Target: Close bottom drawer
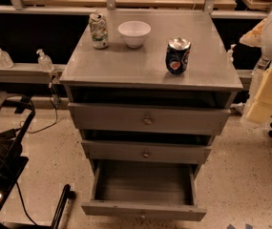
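The bottom drawer (143,210) is the lowest of three grey drawers in the cabinet (150,66). It is pulled far out towards me, and its shallow grey inside shows with nothing in it. Its flat front has a tiny knob in the centre, near the lower edge of the view. The middle drawer (146,152) and the top drawer (147,119) stick out only slightly. My gripper (268,95), with pale cream fingers, hangs at the right edge of the view. It is higher than the cabinet top, to the right of the cabinet and well apart from the bottom drawer.
On the cabinet top stand a green can (99,30), a white bowl (134,33) and a blue can (177,56). Black equipment with cables (2,151) stands on the floor at the left. Two small bottles (45,60) sit on a ledge behind it.
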